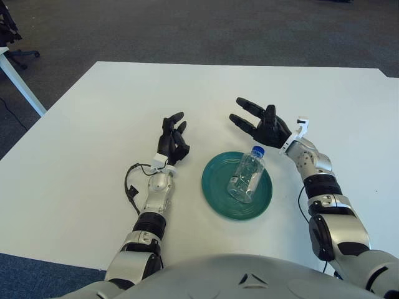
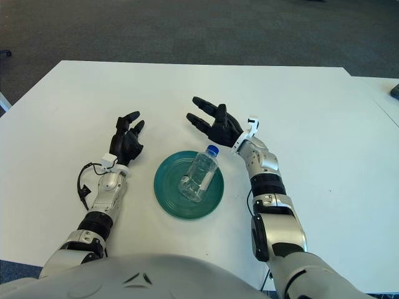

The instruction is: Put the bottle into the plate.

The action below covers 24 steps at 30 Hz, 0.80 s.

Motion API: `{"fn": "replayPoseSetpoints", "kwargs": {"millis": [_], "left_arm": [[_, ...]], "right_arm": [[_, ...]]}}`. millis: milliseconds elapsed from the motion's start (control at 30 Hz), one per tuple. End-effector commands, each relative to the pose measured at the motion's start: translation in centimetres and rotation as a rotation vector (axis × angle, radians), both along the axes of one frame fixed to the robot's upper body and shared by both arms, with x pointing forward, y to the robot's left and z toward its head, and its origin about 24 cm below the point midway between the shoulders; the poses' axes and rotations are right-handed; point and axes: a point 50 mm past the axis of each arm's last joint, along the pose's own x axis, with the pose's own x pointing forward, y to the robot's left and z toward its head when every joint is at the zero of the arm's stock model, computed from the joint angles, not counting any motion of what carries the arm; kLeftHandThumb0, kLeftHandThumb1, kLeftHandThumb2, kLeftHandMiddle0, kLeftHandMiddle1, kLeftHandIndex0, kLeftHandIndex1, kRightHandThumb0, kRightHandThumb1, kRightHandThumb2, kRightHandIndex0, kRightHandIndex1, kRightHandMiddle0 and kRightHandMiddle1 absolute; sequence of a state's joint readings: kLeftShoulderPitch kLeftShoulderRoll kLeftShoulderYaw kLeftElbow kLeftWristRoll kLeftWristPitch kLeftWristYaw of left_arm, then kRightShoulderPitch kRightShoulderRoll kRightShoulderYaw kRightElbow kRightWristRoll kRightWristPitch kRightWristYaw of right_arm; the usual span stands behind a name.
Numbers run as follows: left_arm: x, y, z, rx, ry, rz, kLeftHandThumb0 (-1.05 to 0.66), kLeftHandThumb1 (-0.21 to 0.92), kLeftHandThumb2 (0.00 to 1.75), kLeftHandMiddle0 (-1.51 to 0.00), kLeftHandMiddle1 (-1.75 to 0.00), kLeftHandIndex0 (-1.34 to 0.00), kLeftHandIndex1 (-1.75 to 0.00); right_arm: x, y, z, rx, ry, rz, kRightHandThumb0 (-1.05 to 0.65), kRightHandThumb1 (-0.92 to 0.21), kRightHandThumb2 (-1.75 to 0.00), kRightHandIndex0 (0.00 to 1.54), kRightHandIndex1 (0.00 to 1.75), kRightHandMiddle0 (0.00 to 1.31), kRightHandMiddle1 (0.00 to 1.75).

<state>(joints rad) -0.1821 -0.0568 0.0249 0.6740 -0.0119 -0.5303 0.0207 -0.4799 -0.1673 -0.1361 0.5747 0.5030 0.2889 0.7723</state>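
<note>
A clear plastic bottle [image 1: 247, 175] with a blue cap lies on its side in the green plate [image 1: 218, 193] on the white table. My right hand [image 1: 255, 124] hovers just beyond the bottle's cap, palm up, fingers spread, holding nothing. To the left of the plate, my left hand [image 1: 173, 138] is up with its fingers loosely extended and empty. In the right eye view the bottle [image 2: 200, 174] and plate [image 2: 171, 193] show the same arrangement.
The white table [image 1: 93, 112] spreads wide around the plate. Dark carpet lies beyond its far edge. Part of another table [image 1: 15, 71] and a chair base show at the far left. A black cable [image 1: 129, 187] loops beside my left forearm.
</note>
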Motion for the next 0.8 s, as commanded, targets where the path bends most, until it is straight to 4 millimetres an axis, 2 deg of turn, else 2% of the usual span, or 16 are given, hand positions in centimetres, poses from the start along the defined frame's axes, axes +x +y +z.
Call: {"fn": "replayPoseSetpoints", "kwargs": {"millis": [0,333,567,767], "left_arm": [[-3.9,2.2,-4.3,0.045,0.202,0.039,-0.87,0.92,1.08,-0.43,-0.19,-0.02,-1.03],[-4.3,2.8,-4.6,0.060,0.216,0.046,-0.85,0.92,1.08,-0.43,-0.19,-0.01,-1.04],[-4.5,3.0,-4.7,0.063,0.219,0.064,-0.82,0.92,1.06,-0.47,-0.21,-0.07,-1.06],[-4.6,3.2,-4.8,0.062,0.233,0.088,-0.81,0.92,1.04,-0.48,-0.22,-0.09,-1.07]], "right_arm": [[-0.1,-0.1,-0.4,0.036,0.031,-0.038,-1.05,-0.92,-1.04,0.18,0.03,0.00,0.19],[0.3,-1.1,-1.4,0.059,0.074,-0.113,-1.05,-0.92,-0.95,0.25,0.05,0.00,0.30],[0.6,-1.9,-2.9,0.086,0.111,-0.213,-1.02,-0.92,-0.92,0.32,0.07,0.00,0.37],[0.6,-2.5,-4.0,0.110,0.149,-0.279,-1.01,-0.92,-0.91,0.41,0.10,0.00,0.52]]}}
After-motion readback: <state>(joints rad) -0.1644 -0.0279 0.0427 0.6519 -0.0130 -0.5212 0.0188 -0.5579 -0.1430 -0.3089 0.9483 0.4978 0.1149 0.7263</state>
